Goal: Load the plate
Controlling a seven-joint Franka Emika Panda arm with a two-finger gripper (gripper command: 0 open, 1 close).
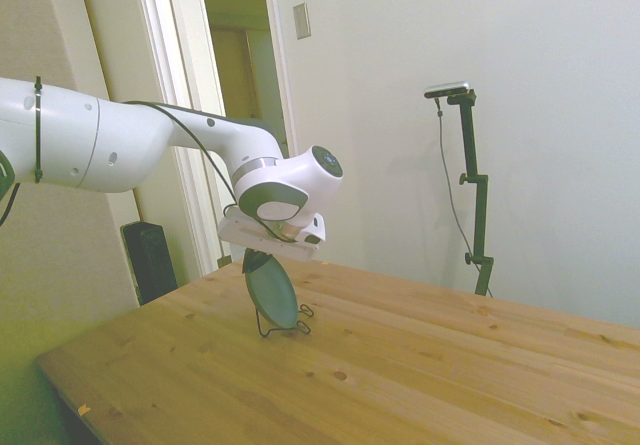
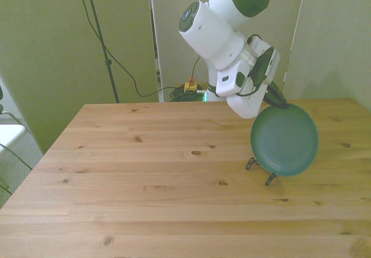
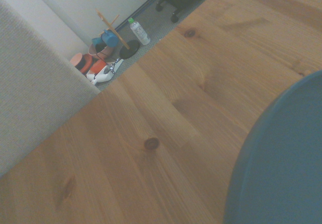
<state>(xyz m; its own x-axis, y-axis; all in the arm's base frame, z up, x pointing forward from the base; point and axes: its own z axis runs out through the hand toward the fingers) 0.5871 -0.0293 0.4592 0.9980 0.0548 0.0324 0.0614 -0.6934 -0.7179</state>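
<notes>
A white robot arm's gripper (image 2: 277, 102) pinches the top rim of a teal plate (image 2: 284, 140), at about 12 o'clock on its edge. The plate stands nearly upright in a thin black wire stand (image 2: 259, 171) on the wooden table (image 2: 145, 177), toward the front view's right.

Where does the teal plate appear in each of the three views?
Side view: the plate stands on edge, centre-left, in the black wire stand, under the claw.
Front view: the plate faces the camera at the front view's right.
Wrist view: the plate is a blurred teal arc.
Shared landmark: the wooden table.
</notes>
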